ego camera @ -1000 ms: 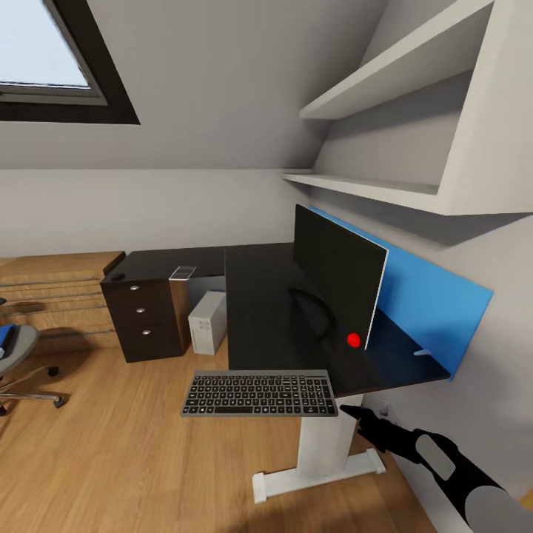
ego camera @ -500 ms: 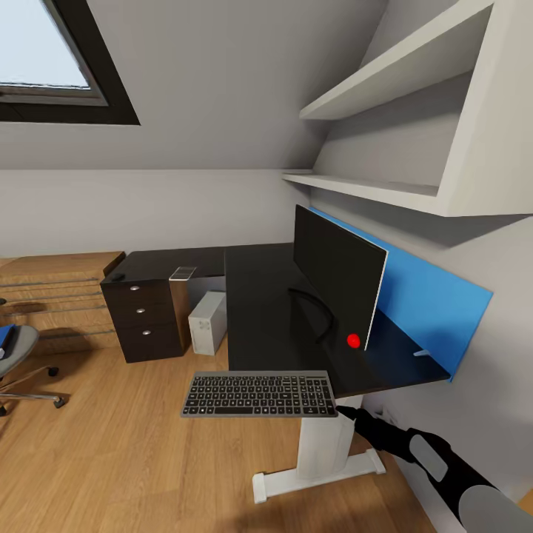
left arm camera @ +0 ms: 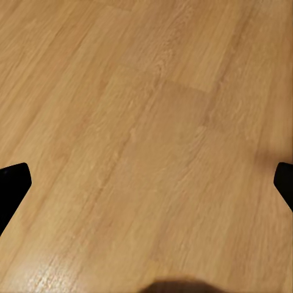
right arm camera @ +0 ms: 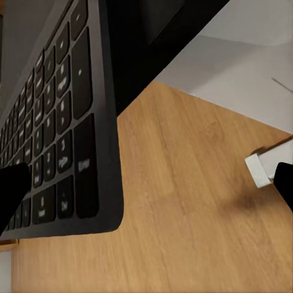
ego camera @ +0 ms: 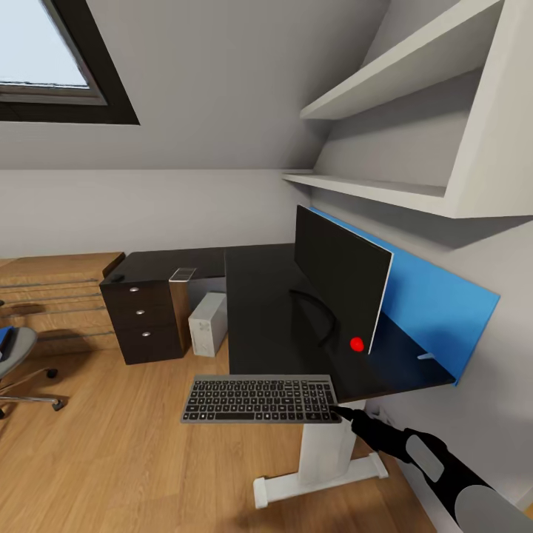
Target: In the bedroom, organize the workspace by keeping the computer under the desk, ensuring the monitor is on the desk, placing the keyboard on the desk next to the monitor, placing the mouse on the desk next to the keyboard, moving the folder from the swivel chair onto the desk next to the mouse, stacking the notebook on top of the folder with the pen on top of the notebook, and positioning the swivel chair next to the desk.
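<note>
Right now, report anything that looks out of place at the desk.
The keyboard sits at the desk's near edge, mostly overhanging the floor, with the right pincer at its end. The monitor stands angled across the desktop.

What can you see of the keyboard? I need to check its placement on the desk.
The keyboard is slim, with black keys in a thin grey frame, lying flat. It sits at the near edge of the glossy black desk, apparently overhanging it, in front of the monitor. The right gripper is at its right end; contact is unclear.

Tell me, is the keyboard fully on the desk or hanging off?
Hanging off: the keyboard juts past the desk's near edge over the floor.
</note>
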Controlling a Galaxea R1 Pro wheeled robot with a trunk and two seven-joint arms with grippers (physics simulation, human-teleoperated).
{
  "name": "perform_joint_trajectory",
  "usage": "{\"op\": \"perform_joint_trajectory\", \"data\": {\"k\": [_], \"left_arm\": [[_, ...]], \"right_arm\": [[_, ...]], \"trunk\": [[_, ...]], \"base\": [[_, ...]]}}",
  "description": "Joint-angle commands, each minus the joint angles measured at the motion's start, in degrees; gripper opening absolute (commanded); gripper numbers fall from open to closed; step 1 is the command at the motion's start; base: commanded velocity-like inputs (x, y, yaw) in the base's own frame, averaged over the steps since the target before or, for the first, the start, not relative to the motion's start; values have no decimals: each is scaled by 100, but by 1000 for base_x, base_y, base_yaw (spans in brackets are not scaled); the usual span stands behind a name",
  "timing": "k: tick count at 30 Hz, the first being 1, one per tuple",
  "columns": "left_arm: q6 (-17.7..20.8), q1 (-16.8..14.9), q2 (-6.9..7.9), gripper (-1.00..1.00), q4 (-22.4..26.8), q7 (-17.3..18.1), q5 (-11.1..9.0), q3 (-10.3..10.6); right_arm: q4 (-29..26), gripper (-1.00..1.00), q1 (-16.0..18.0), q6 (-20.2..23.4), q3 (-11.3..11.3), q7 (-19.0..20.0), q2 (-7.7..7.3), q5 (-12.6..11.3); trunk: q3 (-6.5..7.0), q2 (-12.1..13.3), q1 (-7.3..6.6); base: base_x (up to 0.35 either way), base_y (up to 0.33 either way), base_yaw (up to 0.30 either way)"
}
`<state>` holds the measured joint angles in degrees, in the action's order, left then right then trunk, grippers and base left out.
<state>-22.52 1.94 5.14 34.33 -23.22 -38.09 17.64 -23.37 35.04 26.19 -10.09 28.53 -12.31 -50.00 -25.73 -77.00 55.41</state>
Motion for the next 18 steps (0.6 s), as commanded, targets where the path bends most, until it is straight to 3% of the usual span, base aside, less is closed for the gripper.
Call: {"op": "perform_joint_trajectory", "data": {"k": [1,18], "left_arm": [[-25,-1,8,100,10,-43,-49,48],[-25,-1,5,100,3,-43,-51,56]], "right_arm": [[-2,100,3,18,-22,3,-4,-33],[8,100,3,17,-28,3,5,-27]], "trunk": [[-5,-3,1],[-5,-3,1]], "base": [[13,4,0],[40,34,0]]}}
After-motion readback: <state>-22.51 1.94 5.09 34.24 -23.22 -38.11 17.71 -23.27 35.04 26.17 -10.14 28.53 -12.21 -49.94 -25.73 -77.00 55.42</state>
